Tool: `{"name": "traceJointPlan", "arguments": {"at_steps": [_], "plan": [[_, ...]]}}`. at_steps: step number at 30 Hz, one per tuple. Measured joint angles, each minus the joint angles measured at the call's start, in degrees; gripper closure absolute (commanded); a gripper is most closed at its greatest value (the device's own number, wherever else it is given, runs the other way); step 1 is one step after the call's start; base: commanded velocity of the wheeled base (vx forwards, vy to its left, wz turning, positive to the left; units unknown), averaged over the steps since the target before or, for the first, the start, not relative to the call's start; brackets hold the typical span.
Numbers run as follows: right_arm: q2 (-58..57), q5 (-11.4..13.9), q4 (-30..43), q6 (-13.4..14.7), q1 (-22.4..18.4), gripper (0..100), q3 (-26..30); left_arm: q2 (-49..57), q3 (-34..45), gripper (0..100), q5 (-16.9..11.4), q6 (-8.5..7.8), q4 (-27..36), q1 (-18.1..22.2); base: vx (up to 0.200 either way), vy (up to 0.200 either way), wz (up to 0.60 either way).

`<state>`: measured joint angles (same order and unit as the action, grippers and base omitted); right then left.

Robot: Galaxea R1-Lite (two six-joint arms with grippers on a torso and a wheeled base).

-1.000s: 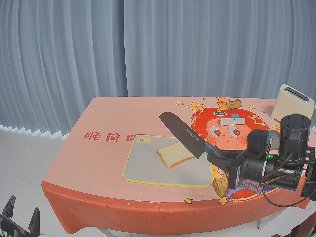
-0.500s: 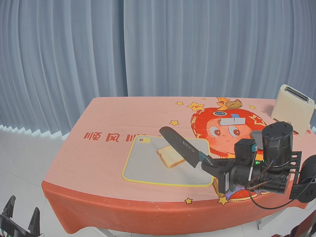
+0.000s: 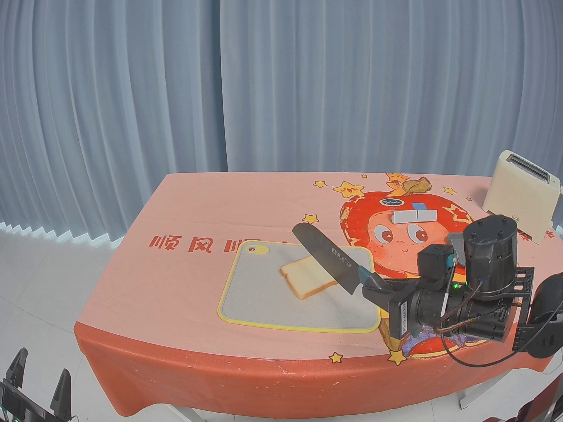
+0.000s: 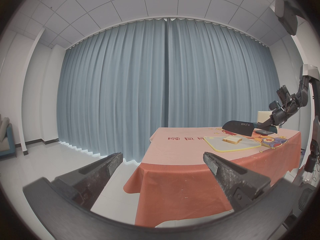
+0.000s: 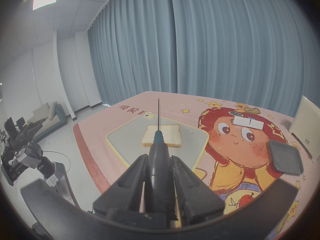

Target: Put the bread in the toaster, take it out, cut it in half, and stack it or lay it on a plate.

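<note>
So the right hand (image 3: 375, 287) is clamped tight around the knife (image 3: 325, 254) handle, both fingers snug against it. It sits low over the desk (image 3: 193, 206), around the desk's 4 o'clock side. The blade sticks out toward 10 o'clock from the hand, edge down, and crosses right over the bread (image 3: 305, 278). In the right wrist view the blade is dead edge-on and lines up pretty much with the middle of the slice, with the tip reaching a bit past the far crust. Can't honestly tell whether the edge is touching the bread or just hanging above it, but it's close either way.

The bread is one whole slice lying flat around the middle of the board (image 3: 258, 303). That puts it at about 10 o'clock from the hand, and near it. The board is grey with a yellow rim.

The toaster (image 3: 522, 190) stands upright at the desk's 2 o'clock corner, roughly 1 o'clock from the hand and well apart from the bread. A dark tray (image 5: 285, 157) lies flat on the desk near the toaster.

The left hand (image 4: 162, 158) is spread wide with nothing in it. It hangs low off the desk around 8 o'clock from the board, well apart from everything.
</note>
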<state>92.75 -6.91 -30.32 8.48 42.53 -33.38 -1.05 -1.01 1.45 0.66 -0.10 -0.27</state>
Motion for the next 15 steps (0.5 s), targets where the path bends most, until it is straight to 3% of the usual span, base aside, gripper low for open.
{"name": "traceJointPlan", "arguments": {"at_steps": [15], "plan": [[-1.2, 0.0, 0.0, -0.1, 0.4, 100, 0.3, 0.0, 0.0, 0, 0.0, -0.12, 0.0, 0.0, 0.0, 0.0, 0.0]]}}
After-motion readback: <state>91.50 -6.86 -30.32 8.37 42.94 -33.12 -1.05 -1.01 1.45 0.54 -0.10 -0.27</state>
